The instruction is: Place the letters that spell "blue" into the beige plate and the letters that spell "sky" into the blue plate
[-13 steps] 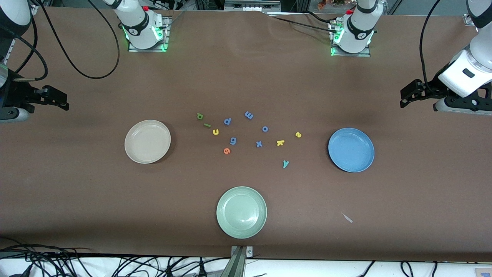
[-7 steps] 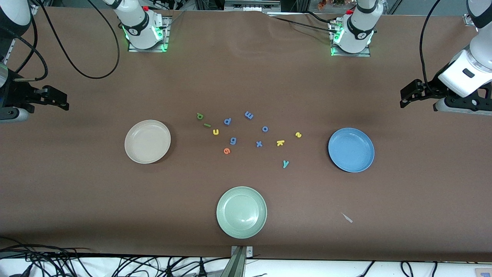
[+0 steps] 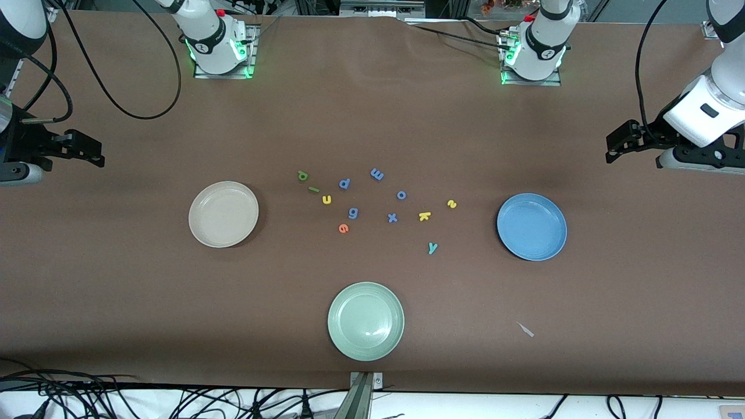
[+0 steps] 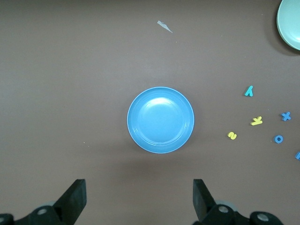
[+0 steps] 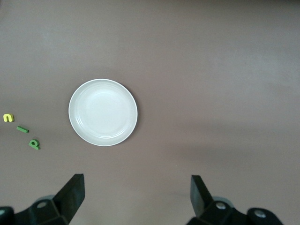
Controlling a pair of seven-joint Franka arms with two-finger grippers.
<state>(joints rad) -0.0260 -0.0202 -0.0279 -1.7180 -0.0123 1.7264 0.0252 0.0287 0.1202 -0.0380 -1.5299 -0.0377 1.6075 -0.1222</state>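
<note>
Nearest my front camera I have the pale green plate [image 3: 365, 321] on the counter [image 3: 116, 302], with a small pale scrap [image 3: 527, 330] lying toward the left arm's end. Farther up sits the teal y [image 3: 432, 248]. Then the orange e [image 3: 343, 228], with the yellow k [image 3: 424, 216] beside the blue x [image 3: 392, 217] and the blue g [image 3: 353, 213]. The beige plate [image 3: 223, 213] lies toward the right arm's end and the blue plate [image 3: 531, 226] toward the left arm's end; I see nothing in either. Farther again come the yellow s [image 3: 451, 203], the yellow u [image 3: 326, 199], the blue o [image 3: 401, 195], the thin green l [image 3: 314, 189], the blue p [image 3: 344, 184], and farthest the green b [image 3: 302, 175] and blue m [image 3: 377, 173]. All the letters lie loose between the two plates. The left pincer [image 3: 618, 144] hangs over its end of the counter, fingers [image 4: 75, 199] spread wide and holding nothing. The right pincer [image 3: 87, 152] waits likewise over its own end, its fingers [image 5: 72, 193] apart and bare.
</note>
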